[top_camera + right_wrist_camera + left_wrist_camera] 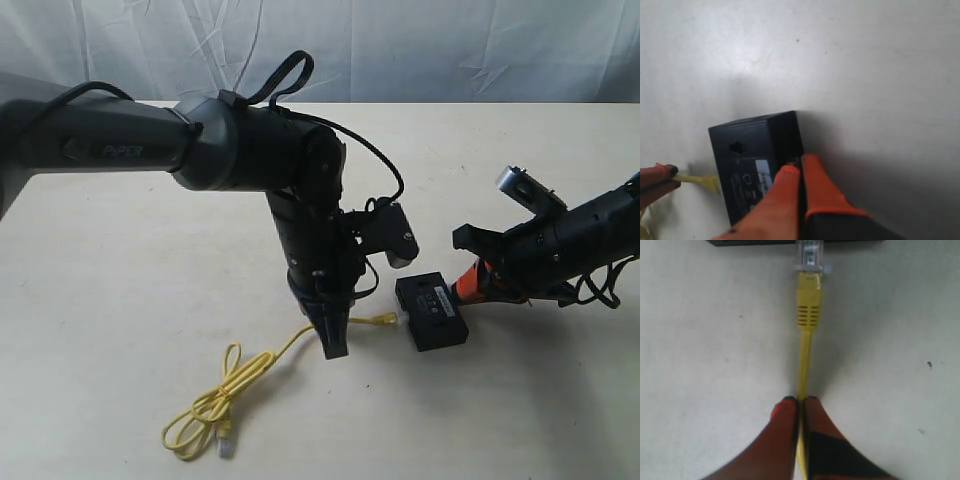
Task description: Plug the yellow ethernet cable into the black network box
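The yellow ethernet cable (262, 362) lies partly looped on the table, one clear plug (226, 446) loose at the front. Its other clear plug (810, 254) sits right at the port side of the black network box (432, 312); how deep it sits is hidden. My left gripper (336, 345) points down, shut on the cable (804, 357) a short way behind that plug. My right gripper (799, 162) is shut, its orange fingertips (468, 288) pressed against the box (747, 150) on the side opposite the cable. Nothing shows between its fingers.
The cream table (120, 300) runs back to a white sheet backdrop (420, 50). The cable's loose loops (200, 415) lie at the front left of the left gripper. The left arm's body (250, 150) hangs over the table's middle.
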`<action>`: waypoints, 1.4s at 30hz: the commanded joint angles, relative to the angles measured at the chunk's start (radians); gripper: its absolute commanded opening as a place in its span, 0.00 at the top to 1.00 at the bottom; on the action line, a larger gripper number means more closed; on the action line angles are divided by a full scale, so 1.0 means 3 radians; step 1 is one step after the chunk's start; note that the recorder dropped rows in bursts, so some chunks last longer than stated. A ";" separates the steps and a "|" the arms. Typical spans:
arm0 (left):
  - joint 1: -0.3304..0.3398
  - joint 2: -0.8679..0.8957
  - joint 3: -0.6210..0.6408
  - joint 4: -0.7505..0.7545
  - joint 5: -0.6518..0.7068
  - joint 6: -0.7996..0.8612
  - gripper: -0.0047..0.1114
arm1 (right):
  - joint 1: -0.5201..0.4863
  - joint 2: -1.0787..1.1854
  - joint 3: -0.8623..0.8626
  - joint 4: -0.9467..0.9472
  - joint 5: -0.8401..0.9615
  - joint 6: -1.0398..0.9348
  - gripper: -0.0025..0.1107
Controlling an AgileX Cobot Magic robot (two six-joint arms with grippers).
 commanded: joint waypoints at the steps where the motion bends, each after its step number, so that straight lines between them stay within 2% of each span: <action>1: -0.0008 -0.0040 -0.0013 -0.0012 -0.0107 0.0000 0.96 | -0.0010 -0.0011 0.0012 -0.0006 0.0008 -0.0027 0.98; 12: -0.0008 -0.0040 -0.0013 -0.0012 -0.0143 -0.0027 0.96 | -0.0010 -0.0011 0.0012 -0.0021 0.0009 -0.0027 0.98; 32: -0.0008 -0.0040 -0.0013 -0.0122 -0.0108 -0.0390 0.96 | -0.0010 -0.0011 0.0012 0.0007 0.0092 0.0070 0.98; 42: -0.0008 -0.0040 -0.0013 -0.0145 -0.0078 -0.0390 0.96 | -0.0016 -0.0011 0.0012 0.0174 -0.0092 0.0076 0.98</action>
